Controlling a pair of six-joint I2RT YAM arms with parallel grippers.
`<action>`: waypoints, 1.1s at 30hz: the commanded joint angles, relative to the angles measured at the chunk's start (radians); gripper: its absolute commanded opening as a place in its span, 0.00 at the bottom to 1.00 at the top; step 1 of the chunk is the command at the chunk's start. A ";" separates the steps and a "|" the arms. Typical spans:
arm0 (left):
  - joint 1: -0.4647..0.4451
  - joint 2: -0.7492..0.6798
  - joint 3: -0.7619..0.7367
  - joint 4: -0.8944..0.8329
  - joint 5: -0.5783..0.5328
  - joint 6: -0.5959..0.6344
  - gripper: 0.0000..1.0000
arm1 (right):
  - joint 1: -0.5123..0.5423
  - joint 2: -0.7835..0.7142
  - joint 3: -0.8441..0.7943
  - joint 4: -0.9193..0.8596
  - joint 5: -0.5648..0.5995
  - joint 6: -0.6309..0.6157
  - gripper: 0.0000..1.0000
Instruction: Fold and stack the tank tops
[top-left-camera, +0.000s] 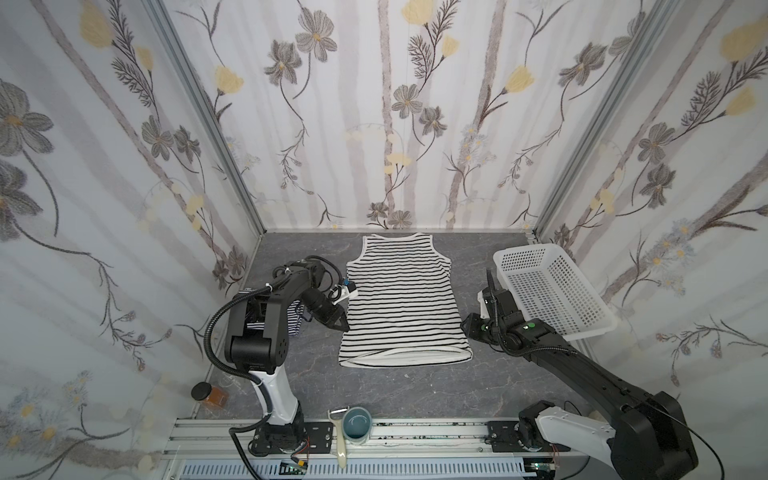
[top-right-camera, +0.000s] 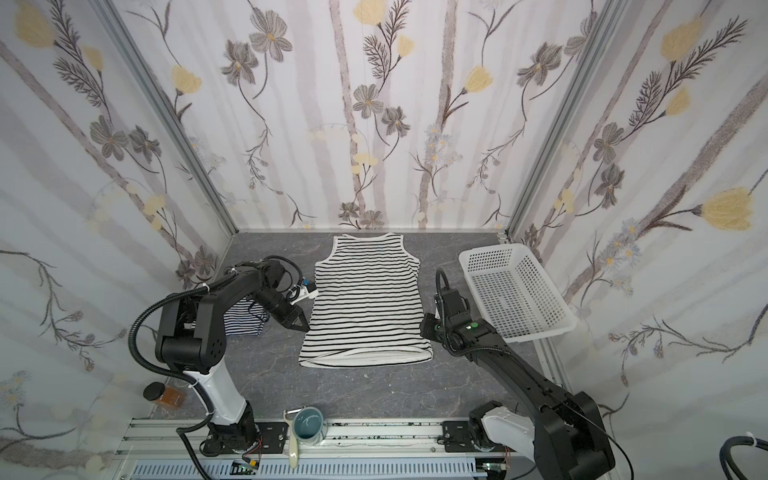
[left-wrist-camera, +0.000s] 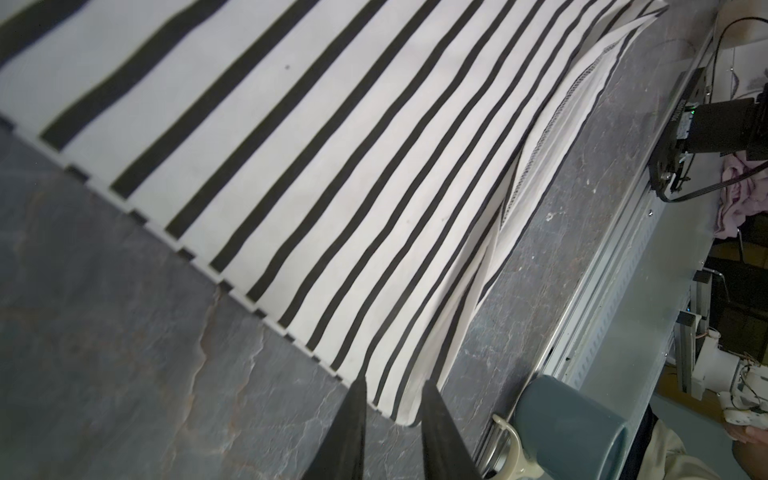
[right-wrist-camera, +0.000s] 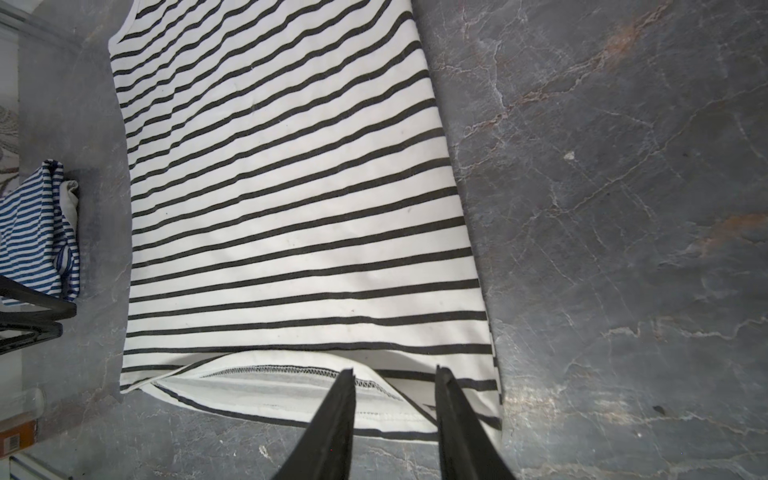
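Black-striped tank top (top-left-camera: 401, 299) spread flat; navy-striped tank top (right-wrist-camera: 37, 232) beside it.

Navy-striped tank top (top-right-camera: 245, 322) barely peeks out: the left arm (top-right-camera: 195, 320) covers most of it in both top views, and the right wrist view cuts it at the edge. In the left wrist view the black-striped tank top (left-wrist-camera: 291, 166) blurs up close and overruns the frame.
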 joint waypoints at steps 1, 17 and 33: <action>-0.081 0.044 0.070 -0.006 0.072 -0.040 0.24 | 0.004 0.081 0.016 0.123 -0.119 0.024 0.34; -0.350 0.242 0.179 0.031 0.134 -0.088 0.32 | 0.122 0.277 0.019 0.152 -0.135 -0.058 0.45; -0.411 0.233 0.140 0.100 0.075 -0.140 0.35 | 0.164 0.259 -0.022 0.161 -0.139 -0.063 0.45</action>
